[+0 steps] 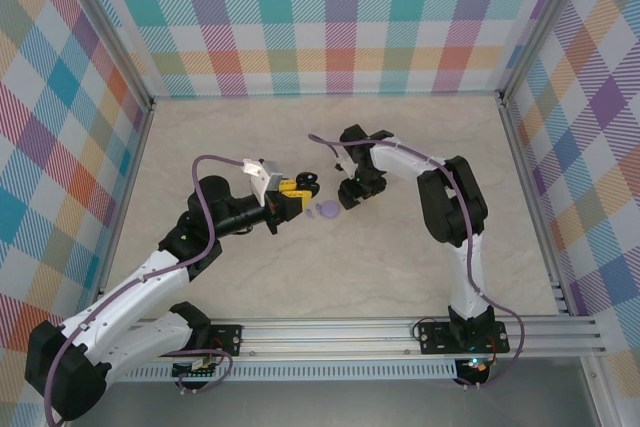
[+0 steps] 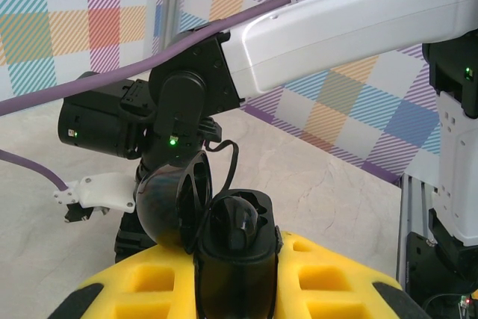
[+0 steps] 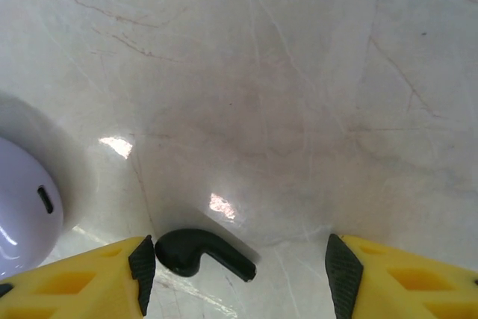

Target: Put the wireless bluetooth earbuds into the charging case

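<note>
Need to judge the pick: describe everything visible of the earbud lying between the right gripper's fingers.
The earbud is small, black and smooth, plastic by its look, with a rounded bulb and a short stem. It lies on its side on the pale marbled table, between the fingers of the open right gripper, its bulb close against one black pad; whether they touch I cannot tell. The lavender case sits apart beside it.

Top camera looks down from 6 o'clock, sharing the charging case (image 1: 326, 211) with the close, downward right wrist; left wrist looks level at the right arm (image 2: 336, 28).
</note>
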Action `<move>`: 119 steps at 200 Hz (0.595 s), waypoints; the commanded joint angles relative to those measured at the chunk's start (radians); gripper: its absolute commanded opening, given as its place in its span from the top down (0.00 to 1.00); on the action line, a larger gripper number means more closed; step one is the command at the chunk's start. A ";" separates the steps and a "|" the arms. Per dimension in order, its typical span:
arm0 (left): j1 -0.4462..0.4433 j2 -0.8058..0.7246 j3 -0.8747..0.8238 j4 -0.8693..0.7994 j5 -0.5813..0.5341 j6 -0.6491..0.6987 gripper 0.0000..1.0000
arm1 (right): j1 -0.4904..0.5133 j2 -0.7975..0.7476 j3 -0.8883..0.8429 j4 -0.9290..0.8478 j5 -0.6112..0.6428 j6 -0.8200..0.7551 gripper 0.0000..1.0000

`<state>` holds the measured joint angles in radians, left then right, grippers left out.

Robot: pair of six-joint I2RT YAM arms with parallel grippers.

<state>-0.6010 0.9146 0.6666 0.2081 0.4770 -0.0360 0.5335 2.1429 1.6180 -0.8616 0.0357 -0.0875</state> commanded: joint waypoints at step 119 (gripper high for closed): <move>-0.010 -0.025 0.011 -0.006 -0.010 0.012 0.94 | -0.027 0.051 0.103 -0.093 0.155 0.243 0.54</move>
<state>-0.6010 0.9127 0.6666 0.2070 0.4770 -0.0357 0.5171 2.1838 1.6897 -0.9096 0.1596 0.0937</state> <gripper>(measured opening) 0.211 0.460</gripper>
